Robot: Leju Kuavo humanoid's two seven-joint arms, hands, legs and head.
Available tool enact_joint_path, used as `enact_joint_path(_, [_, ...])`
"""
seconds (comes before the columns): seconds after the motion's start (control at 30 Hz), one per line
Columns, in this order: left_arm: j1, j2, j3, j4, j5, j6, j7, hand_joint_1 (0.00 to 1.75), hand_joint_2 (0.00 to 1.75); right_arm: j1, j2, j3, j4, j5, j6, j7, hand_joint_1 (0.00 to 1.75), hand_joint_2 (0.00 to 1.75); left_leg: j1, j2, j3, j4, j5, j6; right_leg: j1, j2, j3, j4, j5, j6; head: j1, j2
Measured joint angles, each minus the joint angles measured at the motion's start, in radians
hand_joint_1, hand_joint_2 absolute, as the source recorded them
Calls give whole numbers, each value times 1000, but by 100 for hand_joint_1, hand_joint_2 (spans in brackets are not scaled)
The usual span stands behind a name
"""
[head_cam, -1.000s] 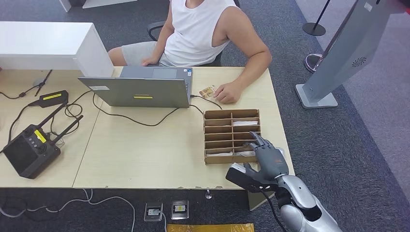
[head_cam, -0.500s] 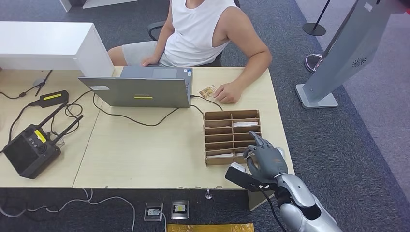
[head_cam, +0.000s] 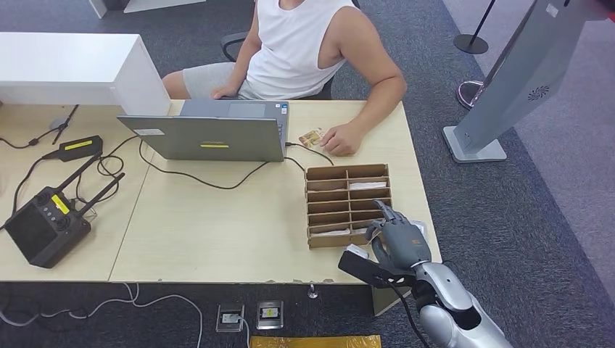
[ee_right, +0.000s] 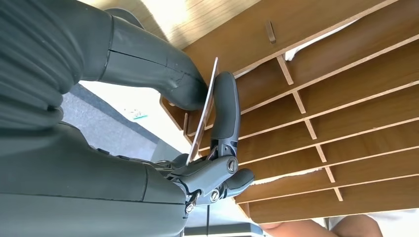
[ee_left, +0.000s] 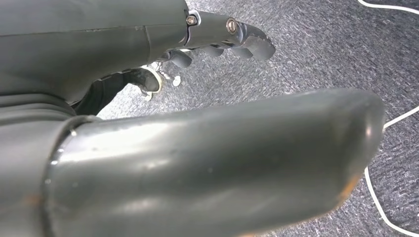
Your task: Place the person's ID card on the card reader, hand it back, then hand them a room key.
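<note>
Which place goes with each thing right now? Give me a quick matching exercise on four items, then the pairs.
Things:
1. thin white card
2. grey open laptop
3. brown wooden slotted tray
4. black handheld controller with antennas

Places:
A. table's near left corner
B. pinched in the right hand
C. in front of the seated person
D. beside the right hand

Pairs: 1-B, 2-C, 3-D, 4-A

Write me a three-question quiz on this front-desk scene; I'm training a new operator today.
1. True or false: the right robot hand pinches a thin card.
2. What lies beside the person's hand? A) a card B) a cup C) a phone
3. Fill in: the right robot hand is at the wooden ___.

Key: 1 true; 2 A; 3 tray.
</note>
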Motion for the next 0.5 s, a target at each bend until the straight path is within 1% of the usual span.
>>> enact_joint_path(0.3, [0,0,0,0,-5,0,0,0,0,-17,1,-10,6,-7,-22,-21,175,175,0,0,0,0,0,0,0,0,0,0,0,0,0,0])
enact_joint_path(0.5, [-2,-1,0,0,-16,0,-2,0,0,-66,1,-42,6,10,-33,-57,175,175,0,0,0,0,0,0,0,1,0,0,0,0,0,0])
